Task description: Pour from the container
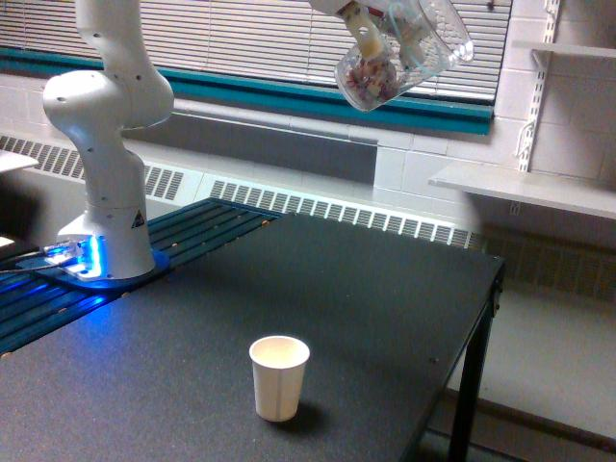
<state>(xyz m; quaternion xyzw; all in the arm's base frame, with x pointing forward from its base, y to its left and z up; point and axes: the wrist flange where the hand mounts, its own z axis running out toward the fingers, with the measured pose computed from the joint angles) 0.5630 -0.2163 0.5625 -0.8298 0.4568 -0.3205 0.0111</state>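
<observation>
- One clear container [404, 53] hangs high near the top edge, tilted, with small mixed pieces gathered in its lower end.
- Only a part of the claw [371, 29] shows; it is clamped on the container.
- One white paper cup [279, 377] stands upright on the dark counter [385, 318], far below the container.

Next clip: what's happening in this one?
A Franka arm holds a clear plastic container high above a dark table, near the top of the exterior view. The container is tilted and has small mixed pieces gathered at its lower end. A white paper cup stands upright on the table, well below and towards the view's left of the container. Nothing is visibly falling yet.
</observation>
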